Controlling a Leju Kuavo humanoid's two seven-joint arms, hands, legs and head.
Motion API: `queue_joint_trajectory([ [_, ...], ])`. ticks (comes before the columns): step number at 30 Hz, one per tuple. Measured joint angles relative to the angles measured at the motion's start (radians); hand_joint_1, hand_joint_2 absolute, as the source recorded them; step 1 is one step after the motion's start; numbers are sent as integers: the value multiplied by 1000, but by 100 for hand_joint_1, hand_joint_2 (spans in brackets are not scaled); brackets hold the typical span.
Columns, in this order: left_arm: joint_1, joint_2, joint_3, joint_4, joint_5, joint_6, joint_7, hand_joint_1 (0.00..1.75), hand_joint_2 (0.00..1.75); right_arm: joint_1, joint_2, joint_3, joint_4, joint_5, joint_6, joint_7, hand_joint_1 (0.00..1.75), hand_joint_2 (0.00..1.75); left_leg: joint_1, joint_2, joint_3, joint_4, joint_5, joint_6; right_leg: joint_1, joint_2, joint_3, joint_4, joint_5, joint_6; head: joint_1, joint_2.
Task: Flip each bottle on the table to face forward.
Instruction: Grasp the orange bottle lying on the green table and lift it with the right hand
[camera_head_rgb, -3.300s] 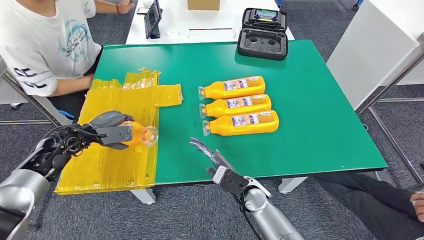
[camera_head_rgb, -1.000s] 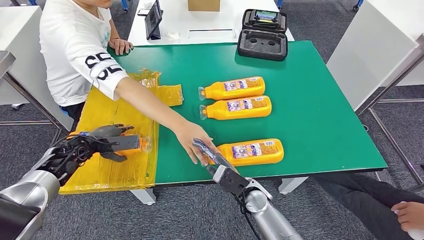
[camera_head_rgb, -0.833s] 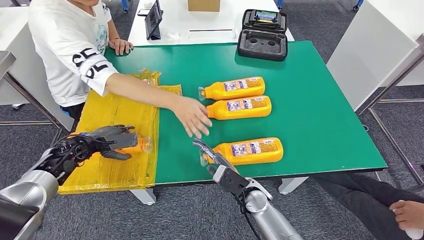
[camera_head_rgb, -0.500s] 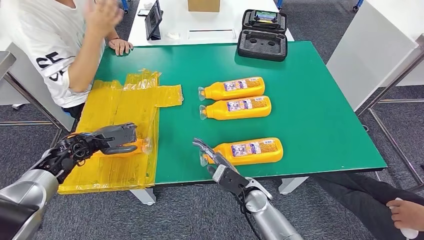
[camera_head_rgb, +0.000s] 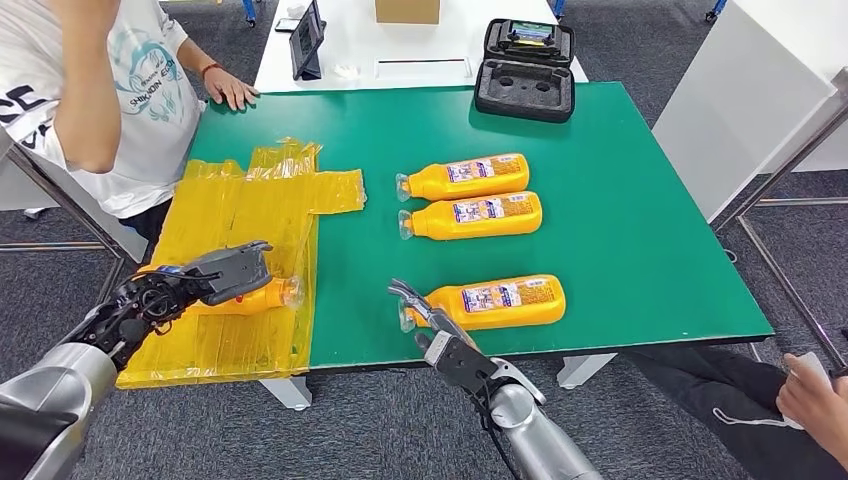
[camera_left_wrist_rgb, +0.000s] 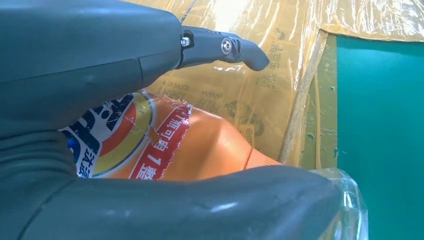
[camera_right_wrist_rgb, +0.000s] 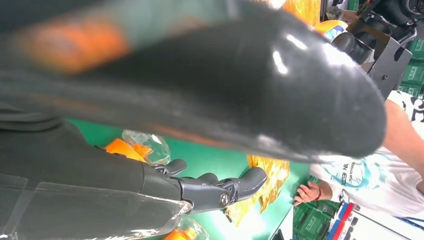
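Three orange bottles lie on their sides on the green table (camera_head_rgb: 640, 230), caps to the left and labels up: a far one (camera_head_rgb: 465, 176), a middle one (camera_head_rgb: 472, 214) and one near the front edge (camera_head_rgb: 495, 301). My right hand (camera_head_rgb: 425, 315) is open, fingers stretched out beside that near bottle's cap (camera_right_wrist_rgb: 145, 145), holding nothing. My left hand (camera_head_rgb: 215, 280) grips a fourth orange bottle (camera_head_rgb: 262, 296) low over the yellow plastic sheet (camera_head_rgb: 240, 200). In the left wrist view its label (camera_left_wrist_rgb: 150, 145) shows between the thumb and a finger (camera_left_wrist_rgb: 220, 47).
A person in a white shirt (camera_head_rgb: 110, 80) sits at the table's far left, one hand (camera_head_rgb: 228, 90) on its corner. A black foam case (camera_head_rgb: 526, 66) stands at the back edge. Another person's hand (camera_head_rgb: 815, 400) is at lower right, off the table.
The person slid the nearest bottle toward the front edge, then drew the arm back. My left hand came down with its bottle toward the yellow sheet. My right hand barely moved.
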Motion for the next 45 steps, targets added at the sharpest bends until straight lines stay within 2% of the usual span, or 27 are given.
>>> queue_joint_trajectory([
  [5, 7, -1, 15, 0, 24, 38, -25, 0, 0, 1, 0, 0, 0, 1, 0, 5, 0, 0, 0, 0, 0, 0, 0, 0, 0, 0, 0, 0, 0, 0, 0, 0],
  [8, 36, -11, 55, -9, 102, 183, -106, 0, 0, 8, 0, 0, -1, 7, -5, 13, 0, 0, 0, 0, 0, 0, 0, 0, 0, 0, -1, 0, 0, 0, 0, 0],
  [13, 90, -56, 179, -47, 262, 441, -267, 0, 0, 35, 3, 0, -15, 17, -17, 18, 0, 0, 0, 0, -2, 0, 0, 0, 0, 0, -3, 0, 0, 0, 0, 0],
  [17, 124, -93, 278, -102, 368, 548, -332, 0, 0, 48, 6, 0, -24, 17, -24, 18, 0, 0, 0, 0, -3, 0, 0, 0, 0, 0, -4, 0, 0, 0, 0, 0],
  [20, 161, -107, 310, -181, 459, 605, -337, 0, 0, 51, 8, 1, -30, 16, -30, 17, 0, 0, 0, 1, -4, 0, 0, 0, 0, 0, -4, 0, 0, 0, 0, 0],
  [23, 214, -110, 311, -318, 579, 729, -340, 0, 0, 50, 8, 2, -35, 10, -37, 11, 0, 0, 0, 1, -4, 0, 0, 0, 0, 0, -5, 0, 0, 0, 0, 0],
  [26, 265, -115, 306, -474, 608, 832, -341, 0, 0, 39, 8, 12, -35, -11, -37, 7, 0, 0, 0, 0, -4, 0, 0, 0, 0, 0, -5, 0, 0, 0, 0, 0],
  [29, 300, -130, 297, -603, 608, 849, -341, 0, 0, 9, 7, 24, -25, -29, -38, 3, 0, 0, 0, 0, -5, 0, 0, 0, 0, 0, -5, 0, 0, 0, 0, 0],
  [34, 342, -154, 269, -727, 644, 850, -341, 0, 0, -16, 2, 42, -17, -27, -63, -3, 0, 0, 0, 1, -5, 0, 0, 0, 0, 0, -5, 0, 0, 0, 0, 0],
  [37, 401, -166, 264, -819, 656, 850, -341, 0, 0, -37, -15, 45, -29, 11, -103, 35, 0, 0, -1, 1, -5, 0, 0, 0, 0, 0, -5, 0, 0, 0, 0, 0],
  [41, 496, -171, 264, -939, 702, 850, -341, 0, 0, -104, -61, 42, -49, 62, -116, 139, 0, 175, -1, 1, -5, 0, 0, 0, -1, 0, -6, 0, 0, 0, 0, 0],
  [45, 549, -170, 264, -988, 728, 850, -341, 0, 0, -189, -117, 34, -34, 111, -90, 220, 0, 175, 0, 0, -5, 0, 0, 0, -1, 0, -6, 0, 0, 0, 0, 0],
])
